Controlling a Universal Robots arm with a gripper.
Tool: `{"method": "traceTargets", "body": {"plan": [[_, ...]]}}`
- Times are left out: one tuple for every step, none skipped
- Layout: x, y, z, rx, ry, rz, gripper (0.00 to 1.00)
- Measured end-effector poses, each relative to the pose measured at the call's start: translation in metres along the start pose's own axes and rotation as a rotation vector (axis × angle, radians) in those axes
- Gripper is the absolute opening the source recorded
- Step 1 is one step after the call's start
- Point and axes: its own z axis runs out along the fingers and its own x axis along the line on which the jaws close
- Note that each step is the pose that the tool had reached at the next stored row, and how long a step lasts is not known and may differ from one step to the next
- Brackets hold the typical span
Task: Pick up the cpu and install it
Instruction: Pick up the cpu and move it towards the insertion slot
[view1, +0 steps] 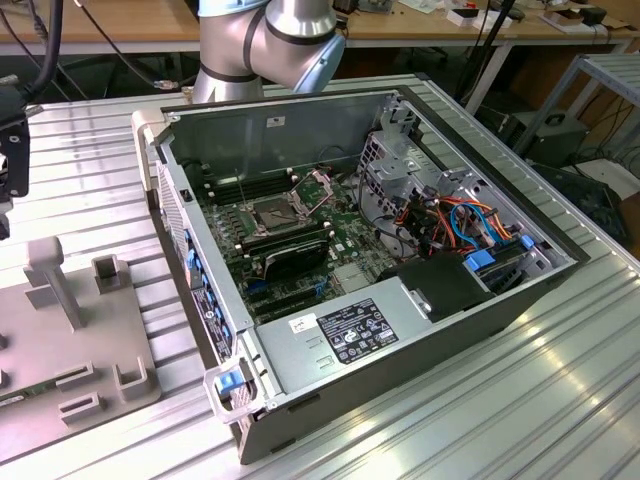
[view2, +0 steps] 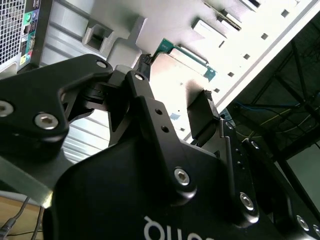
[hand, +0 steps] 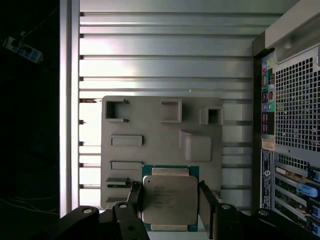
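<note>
Tool (hand: 170, 188) straddles your square, silver-lidded green cpu (hand: 170, 206) held above the grey moulded holder (hand: 150, 127) (already grasped). Pinching, not merely bracketing; the grip wants even pressure.

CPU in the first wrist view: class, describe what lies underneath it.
The CPU is held above a grey fixture plate, whose recessed surface shows beside it; the plate rests on a ribbed metal table. Whatever seat is directly beneath the CPU is covered.

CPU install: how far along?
Done: the cpu is picked up. In hand: the tool holds the cpu above the grey tray beside the computer case. Left: the whole install; the motherboard socket looks open and unfilled.
</note>
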Motion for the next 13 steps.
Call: {"method": "traceTargets", "body": {"plan": [[-0.0006,0.0000,0.0000,0.0000,0.0000,0.000,0.55],[-0.0076,0.0000,-0.0001,0.0000,0.0000,0.000,0.55],[-0.0148,0.0000,-0.0001,0.0000,0.0000,0.000,0.55],[-0.0190,0.0000,-0.0002,0.0002,-0.0001,0.000,0.55],[-0.0200,0.0000,-0.0002,0.0001,-0.0001,0.000,0.55],[-0.0213,0.0000,-0.0002,0.0000,-0.0001,0.000,0.55],[-0.0225,0.0000,-0.0002,0.0000,0.0000,0.000,0.55],[-0.0239,0.0000,-0.0003,0.0000,0.0001,0.000,0.55],[-0.0252,0.0000,-0.0003,0.0000,0.0000,0.000,0.55],[-0.0267,0.0000,-0.0003,0.0001,0.0000,0.000,0.55],[-0.0282,-0.0001,-0.0003,0.0001,0.0000,0.000,0.55],[-0.0297,0.0000,-0.0003,0.0000,0.0000,0.000,0.55],[-0.0317,-0.0001,-0.0004,0.0001,0.0000,0.000,0.55]]}}
